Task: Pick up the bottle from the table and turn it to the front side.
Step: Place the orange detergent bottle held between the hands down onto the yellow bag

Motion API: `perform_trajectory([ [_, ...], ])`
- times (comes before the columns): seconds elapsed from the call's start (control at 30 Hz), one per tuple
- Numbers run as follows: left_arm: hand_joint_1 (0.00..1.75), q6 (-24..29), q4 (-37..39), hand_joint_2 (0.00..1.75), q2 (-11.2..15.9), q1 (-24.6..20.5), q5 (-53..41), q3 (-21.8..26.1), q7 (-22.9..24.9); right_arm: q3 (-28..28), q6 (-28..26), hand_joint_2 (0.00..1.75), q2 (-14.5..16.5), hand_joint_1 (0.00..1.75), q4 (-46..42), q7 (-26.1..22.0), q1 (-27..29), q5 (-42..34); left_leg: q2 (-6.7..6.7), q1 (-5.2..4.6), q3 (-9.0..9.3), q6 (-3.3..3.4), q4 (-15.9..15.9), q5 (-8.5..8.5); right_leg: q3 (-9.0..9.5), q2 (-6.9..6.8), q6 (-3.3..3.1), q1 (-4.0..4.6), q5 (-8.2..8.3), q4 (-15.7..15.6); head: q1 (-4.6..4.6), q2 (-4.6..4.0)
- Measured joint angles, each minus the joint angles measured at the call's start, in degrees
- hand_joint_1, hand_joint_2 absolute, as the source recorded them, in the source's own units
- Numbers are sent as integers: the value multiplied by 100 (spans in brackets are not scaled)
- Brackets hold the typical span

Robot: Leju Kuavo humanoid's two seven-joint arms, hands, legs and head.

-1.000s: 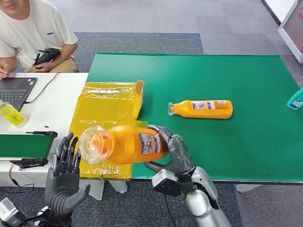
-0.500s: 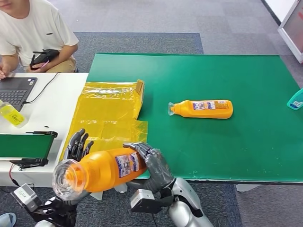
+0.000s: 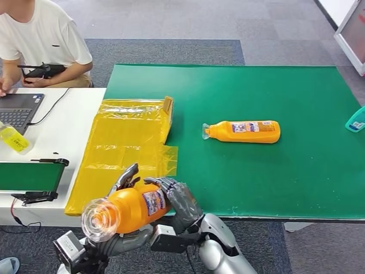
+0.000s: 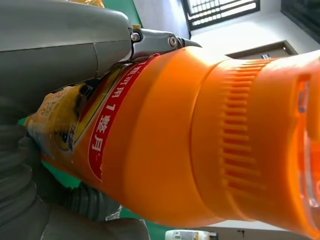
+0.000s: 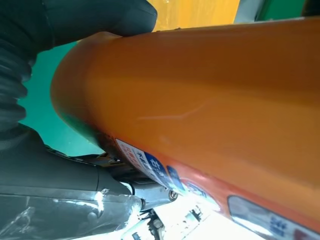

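Note:
An orange bottle (image 3: 131,206) with a clear cap (image 3: 95,220) lies level in the air over the table's front edge, cap pointing toward me and to the left. My right hand (image 3: 181,201) grips its base end. My left hand (image 3: 122,242) cups the neck end from below, with its fingers (image 3: 125,178) curled over the top. The left wrist view shows the bottle (image 4: 196,135) close up with its red-banded label, my left hand (image 4: 45,60) wrapped around it. In the right wrist view the orange body (image 5: 211,100) lies against my right hand (image 5: 56,30). A second orange bottle (image 3: 245,131) lies on its side on the green table (image 3: 279,182).
A flat piece of cardboard wrapped in yellow tape covers the table's left part. A teal item (image 3: 356,120) sits at the right edge. To the left stands a white table (image 3: 69,128) with a laptop (image 3: 18,108), a green-topped tray (image 3: 30,176) and a seated person (image 3: 39,40).
The held bottle has come down and left, toward me, past the table's front edge. My left hand rose from open below it and closed around the neck end.

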Motion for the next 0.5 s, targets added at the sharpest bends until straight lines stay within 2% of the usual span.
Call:
perform_trajectory([
  [0.2, 3, 253, 124, 175, 172, -133, 4, -200, 81, 3, -21, 175, 38, 175, 241, -21, -76, 11, 0, 0, 0, -1, 0, 0, -1, 0, -1, 0, 0, 0, -1, 0],
  [0.33, 175, 425, 182, 175, 231, -148, -15, -254, 128, 13, -56, 175, 49, 175, 308, -17, -87, 24, 0, 0, -1, -1, 0, 0, -1, 0, 0, 0, -1, 0, -1, 0],
  [0.5, 175, 602, 215, 175, 242, -141, -19, -266, 222, 16, -90, 175, 50, 175, 318, 19, -86, 52, 0, 0, -1, -1, 0, 0, 0, 0, 0, 0, -1, 0, -1, 0],
])
